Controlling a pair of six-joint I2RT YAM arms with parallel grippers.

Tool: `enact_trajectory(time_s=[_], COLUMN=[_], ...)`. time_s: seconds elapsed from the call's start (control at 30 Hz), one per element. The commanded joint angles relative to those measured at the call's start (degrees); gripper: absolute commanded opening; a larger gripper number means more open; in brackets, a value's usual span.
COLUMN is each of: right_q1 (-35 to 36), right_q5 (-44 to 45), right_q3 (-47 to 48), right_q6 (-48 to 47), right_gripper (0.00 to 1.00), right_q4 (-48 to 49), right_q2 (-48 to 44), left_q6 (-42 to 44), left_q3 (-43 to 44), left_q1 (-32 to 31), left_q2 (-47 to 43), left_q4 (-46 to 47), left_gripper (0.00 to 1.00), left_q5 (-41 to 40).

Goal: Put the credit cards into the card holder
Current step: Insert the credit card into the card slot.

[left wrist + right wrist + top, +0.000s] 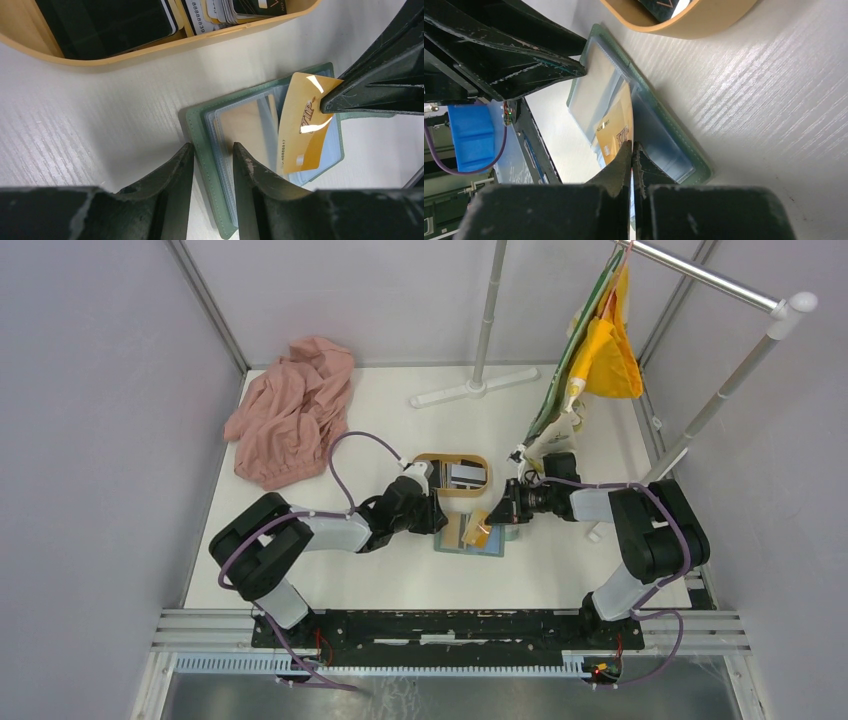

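Now pinching a gold credit card (305,120) in the tight-pressed right gripper (631,145), tilted to enter the open card holder (200,135) by the wooden tray (125,56), with the left gripper (212,150) part-spread astride its edge, likely steadying.

Closed tight, the right end effector (632,146) pinches a gold credit card (613,131) edge-on over the open card holder (596,85), lying flat on the white counter (764,100) beside a light-wood tray (684,27).
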Motion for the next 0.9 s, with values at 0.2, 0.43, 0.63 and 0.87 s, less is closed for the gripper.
enact_trajectory(time_s=[0.2,0.43,0.63,0.87], right_q1=[1.97,3.15,3.20,3.16], right_q5=[3.01,3.82,4.00,4.11], right_q3=[1.27,0.97,-1.01,-1.34], right_q6=[-2.95,-1.31,1.87,5.25], right_gripper=[0.00,0.00,0.00,0.00], right_q4=[-2.92,-4.27,-2.93,-2.61], right_q2=[-0.41,0.41,0.61,2.72], left_q6=[3.45,3.54,3.76,4.15], left_q3=[1.51,1.61,1.87,2.36], left_q1=[-0.10,-0.03,-0.10,-0.10], left_q2=[2.41,2.39,2.30,2.66], left_q4=[-1.22,-1.23,-1.22,-1.08], left_gripper=[0.41,0.41,0.41,0.41], left_q5=[4.37,4.69,5.14,6.16])
